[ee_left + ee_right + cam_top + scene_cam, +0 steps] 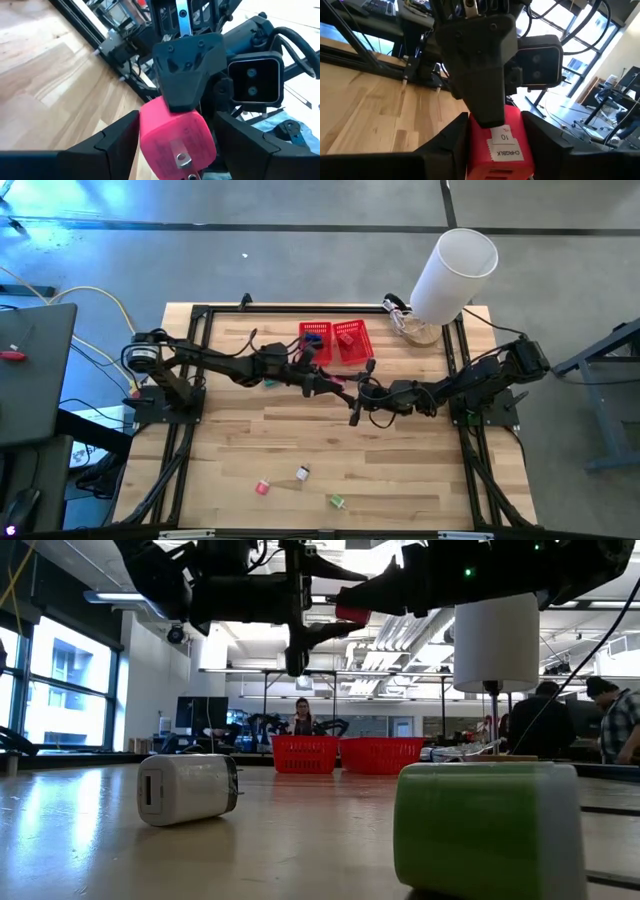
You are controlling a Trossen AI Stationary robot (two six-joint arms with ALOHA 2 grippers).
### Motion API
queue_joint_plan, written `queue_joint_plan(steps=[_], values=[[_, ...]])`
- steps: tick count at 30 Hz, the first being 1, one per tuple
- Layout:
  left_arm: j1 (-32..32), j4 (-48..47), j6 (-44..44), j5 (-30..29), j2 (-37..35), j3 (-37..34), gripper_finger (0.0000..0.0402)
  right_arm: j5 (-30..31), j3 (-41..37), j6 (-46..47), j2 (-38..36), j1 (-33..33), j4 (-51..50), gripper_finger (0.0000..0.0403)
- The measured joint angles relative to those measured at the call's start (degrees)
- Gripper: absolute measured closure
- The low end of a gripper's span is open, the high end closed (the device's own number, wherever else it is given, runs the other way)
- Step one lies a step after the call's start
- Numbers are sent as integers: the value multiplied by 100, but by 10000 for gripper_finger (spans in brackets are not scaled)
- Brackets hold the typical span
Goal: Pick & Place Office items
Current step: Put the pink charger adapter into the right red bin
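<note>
A red charger block [172, 137] hangs in mid-air over the table's middle, between both grippers [352, 612]. My left gripper [336, 384] reaches in from the left and my right gripper [358, 392] from the right; only the right one is shut on the block. A teal item [268, 384] lies under the left arm. A red-white item [263, 487], a whitish charger [302, 473] [188, 788] and a green block [337, 501] [487, 825] lie on the table near its near edge. The black rectangle is not visible. My left gripper [175, 127] has the red block between its two part-open fingers on two opposite sides [145, 130], coming level from the table's left. The block's pronged end [182, 160] faces this wrist. The block is lifted clear of the table. My right gripper [495, 127] pinches the same block on two other opposite sides [472, 142], coming level from the table's right. Its fingers stand crosswise to the left gripper's. The labelled face [506, 145] shows between them, and a left finger [480, 65] covers the block's far part.
Two red mesh baskets [315, 340] [352, 342] stand side by side at the far edge, just behind the grippers. A big white cylinder [455, 275] rises at the far right corner. People [300, 718] show in the room beyond. Bare wood lies between the grippers and the near items.
</note>
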Motion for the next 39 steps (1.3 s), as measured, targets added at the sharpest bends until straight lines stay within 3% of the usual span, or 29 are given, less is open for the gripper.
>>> queue_joint_plan(steps=[11,20,28,32,36,39], values=[[-17,-212,154,16,0,-1,158,-17,-2,-16,0,-4,-137,258],[33,-275,-29,-1,0,-9,241,-132,-2,-27,-1,-4,-249,255],[105,-266,-34,137,2,-9,241,-208,4,220,-9,26,-461,216],[118,-249,357,216,2,-9,241,122,4,257,-17,222,-537,201],[127,-248,740,196,-11,-7,241,1119,-4,255,-115,496,-859,198],[145,-303,1146,306,-15,-8,241,1526,-17,298,-256,788,-1110,201]])
